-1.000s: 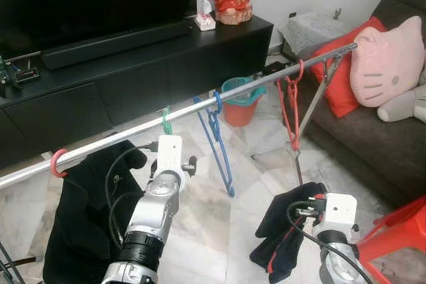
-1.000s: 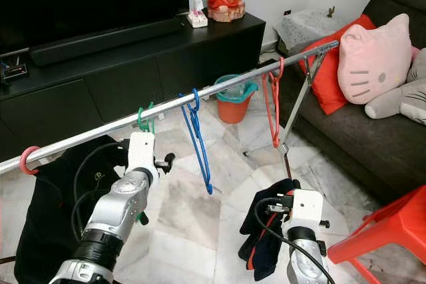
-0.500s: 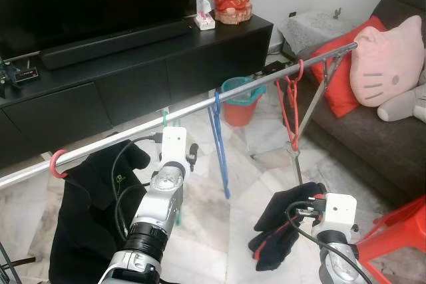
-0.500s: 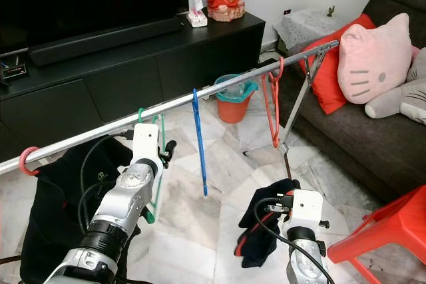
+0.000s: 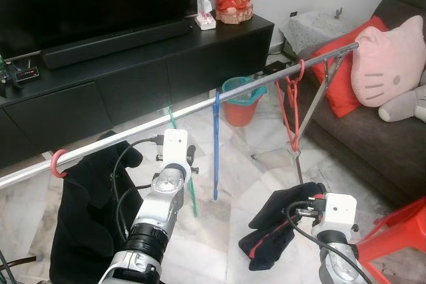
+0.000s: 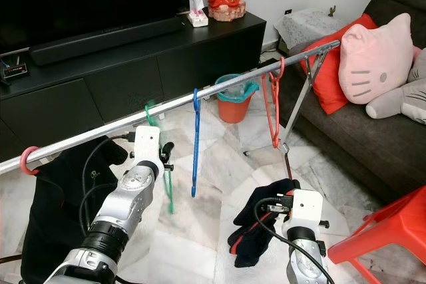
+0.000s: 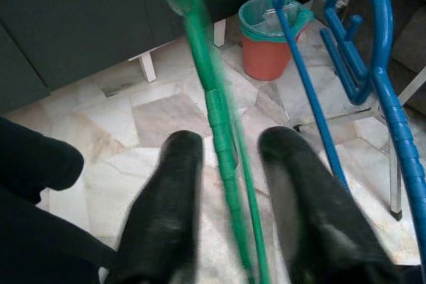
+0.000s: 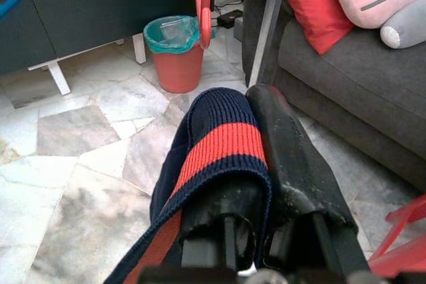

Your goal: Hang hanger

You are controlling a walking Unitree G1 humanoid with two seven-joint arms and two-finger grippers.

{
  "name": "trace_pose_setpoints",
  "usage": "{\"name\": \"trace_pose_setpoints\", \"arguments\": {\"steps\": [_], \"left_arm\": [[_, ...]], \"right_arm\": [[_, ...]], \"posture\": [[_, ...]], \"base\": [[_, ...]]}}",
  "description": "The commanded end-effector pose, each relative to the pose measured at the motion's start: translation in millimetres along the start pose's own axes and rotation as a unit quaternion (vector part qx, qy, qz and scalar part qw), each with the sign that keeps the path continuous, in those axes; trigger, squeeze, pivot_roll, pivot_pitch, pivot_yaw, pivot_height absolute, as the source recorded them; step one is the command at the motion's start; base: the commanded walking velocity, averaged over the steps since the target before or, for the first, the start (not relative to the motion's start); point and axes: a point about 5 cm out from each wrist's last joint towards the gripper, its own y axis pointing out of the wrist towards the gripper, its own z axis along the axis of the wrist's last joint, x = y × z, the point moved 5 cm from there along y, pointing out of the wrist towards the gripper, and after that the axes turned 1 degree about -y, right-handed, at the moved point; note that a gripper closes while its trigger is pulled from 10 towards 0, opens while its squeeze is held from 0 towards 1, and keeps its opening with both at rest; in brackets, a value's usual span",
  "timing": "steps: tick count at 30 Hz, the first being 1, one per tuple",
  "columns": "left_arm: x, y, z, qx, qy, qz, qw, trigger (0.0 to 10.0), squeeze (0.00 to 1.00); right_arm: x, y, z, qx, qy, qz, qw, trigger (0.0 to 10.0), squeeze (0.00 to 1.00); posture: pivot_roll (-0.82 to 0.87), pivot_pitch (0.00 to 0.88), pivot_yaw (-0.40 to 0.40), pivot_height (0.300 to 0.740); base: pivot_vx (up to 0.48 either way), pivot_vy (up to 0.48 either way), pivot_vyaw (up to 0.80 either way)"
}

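At the far left a pink hanger hook (image 5: 58, 162) sits on the silver rail (image 5: 120, 143), with a black garment (image 5: 86, 217) draped below it. Next along, the green hanger (image 5: 181, 164) has its hook over the rail and hangs blurred, so it is probably swinging. The left claw (image 7: 229, 184) has its fingers apart on either side of the green shaft, and I cannot tell whether they touch it. The risk here is that, if the claw pulls away while a finger catches the shaft, the hook could lift off the rail or knock the blue hanger (image 5: 215, 144) just beside it. Further right hangs a red hanger (image 5: 291, 108). The right claw (image 8: 256, 184) is clamped on a navy garment with a red stripe (image 8: 223, 144), held low above the marble floor (image 5: 266, 164).
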Motion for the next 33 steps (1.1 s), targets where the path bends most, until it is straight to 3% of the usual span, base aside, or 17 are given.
{"name": "trace_pose_setpoints", "arguments": {"steps": [1, 20, 27, 31, 32, 33], "left_arm": [[-0.2, 2.3, 3.8, 0.006, 0.011, 0.003, 1.0, 0.0, 0.0], [-9.5, -0.4, 2.0, 0.017, 0.013, 0.015, 1.0, 0.0, 0.0], [-18.7, -4.2, 10.7, 0.047, 0.006, 0.038, 0.998, 0.0, 0.0], [-26.7, -15.8, 15.4, 0.084, 0.024, 0.033, 0.996, 0.0, 0.0], [-31.1, -22.0, 15.4, 0.098, 0.037, 0.031, 0.994, 3.3, 0.0], [-34.2, -25.4, 14.7, 0.103, 0.042, 0.031, 0.993, 7.6, 0.0]], "right_arm": [[-0.2, 4.0, 8.6, 0.013, 0.006, 0.0, 1.0, 10.0, 0.0], [-0.3, 5.0, 10.1, 0.015, 0.006, -0.001, 1.0, 10.0, 0.0], [-0.2, 5.0, 11.4, 0.017, 0.005, 0.0, 1.0, 10.0, 0.0], [1.8, 3.1, 11.3, 0.018, 0.003, -0.001, 1.0, 10.0, 0.0], [2.7, 1.7, 10.7, 0.017, 0.002, -0.001, 1.0, 10.0, 0.0], [3.2, 1.1, 10.6, 0.017, 0.001, -0.002, 1.0, 10.0, 0.0]], "posture": [[-0.13, 0.0, -0.01, 0.74], [-0.13, 0.0, -0.009, 0.74], [-0.13, 0.0, -0.008, 0.74], [-0.13, 0.0, -0.008, 0.74], [-0.13, 0.0, -0.007, 0.74], [-0.13, 0.0, -0.007, 0.74]], "base": [[0.0, 0.0, 0.0], [0.0, 0.0, 0.0], [0.0, 0.0, 0.0], [0.0, 0.0, 0.0], [0.0, 0.0, 0.0], [0.0, 0.0, 0.0]]}}
